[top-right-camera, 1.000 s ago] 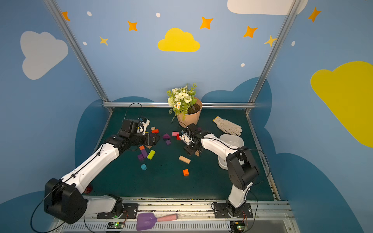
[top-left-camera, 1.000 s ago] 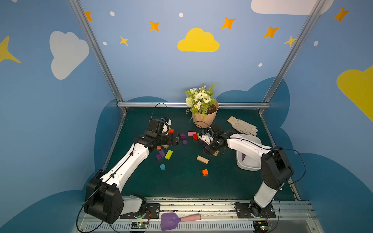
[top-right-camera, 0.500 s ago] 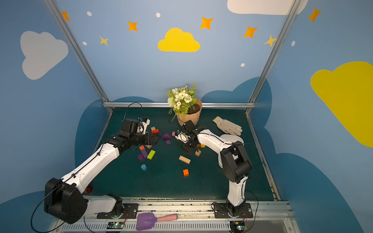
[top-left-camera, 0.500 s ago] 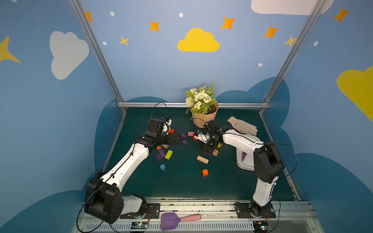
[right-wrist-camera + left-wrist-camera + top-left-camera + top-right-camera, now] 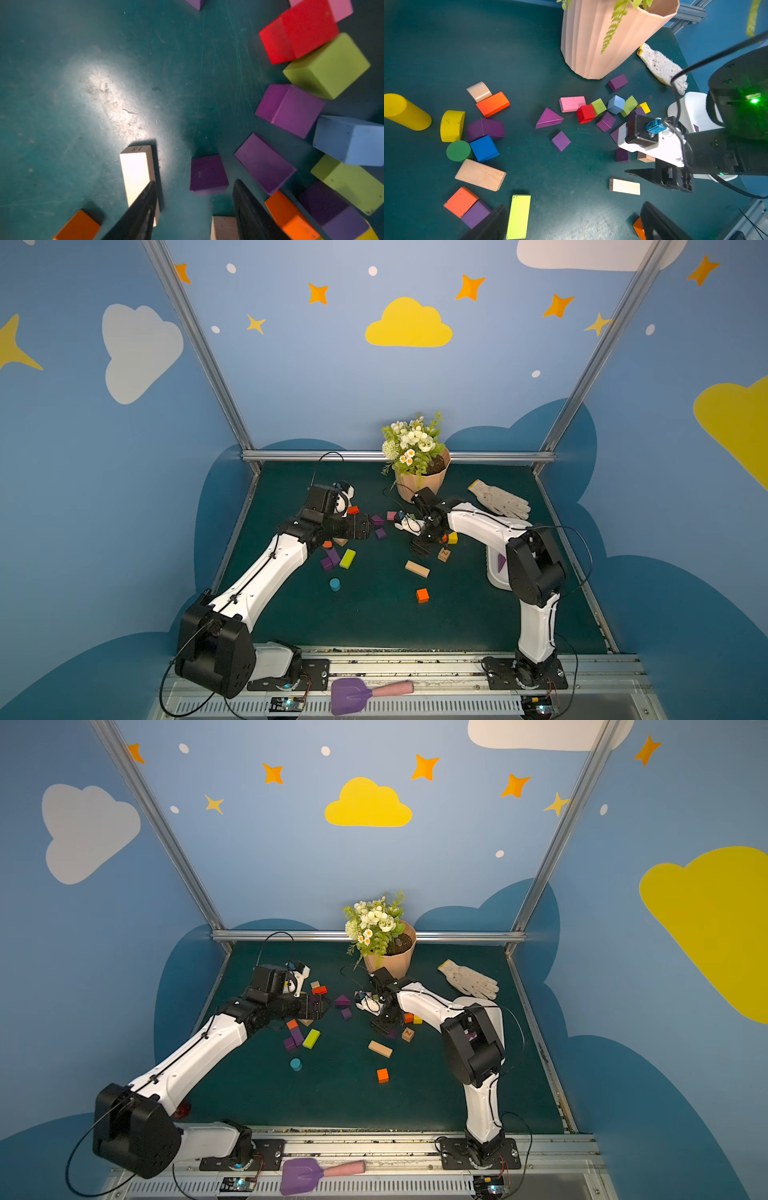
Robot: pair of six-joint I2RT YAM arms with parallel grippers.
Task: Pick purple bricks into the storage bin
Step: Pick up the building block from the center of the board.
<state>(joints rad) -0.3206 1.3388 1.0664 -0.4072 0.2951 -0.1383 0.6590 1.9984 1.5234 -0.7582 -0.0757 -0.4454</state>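
Several purple bricks lie on the dark green table: a wedge [image 5: 549, 118], a cube [image 5: 560, 141] and an oblong [image 5: 617, 82] by the flowerpot, and a pair [image 5: 330, 561] under my left arm. My right gripper [image 5: 195, 203] hangs open low over the table, with a purple cube [image 5: 207, 173] just ahead of its fingertips and nothing held. In both top views it is at the middle cluster [image 5: 420, 546] [image 5: 382, 1025]. My left gripper [image 5: 573, 225] [image 5: 363, 526] is wide open and empty. The white storage bin [image 5: 494, 578] [image 5: 691, 112] stands at the right, mostly hidden by my right arm, with a purple brick [image 5: 501, 562] inside.
A peach flowerpot [image 5: 419, 485] stands at the back and a work glove [image 5: 500, 499] beside it. Other coloured blocks lie around: lime oblong [image 5: 347, 558], wooden oblong [image 5: 417, 568], orange cube [image 5: 422, 595], blue cylinder [image 5: 334, 583]. A purple spade [image 5: 353, 695] rests on the front rail.
My right arm has swung left, away from the storage bin, and its gripper has shifted slightly left within the middle cluster of blocks. The left arm has not moved.
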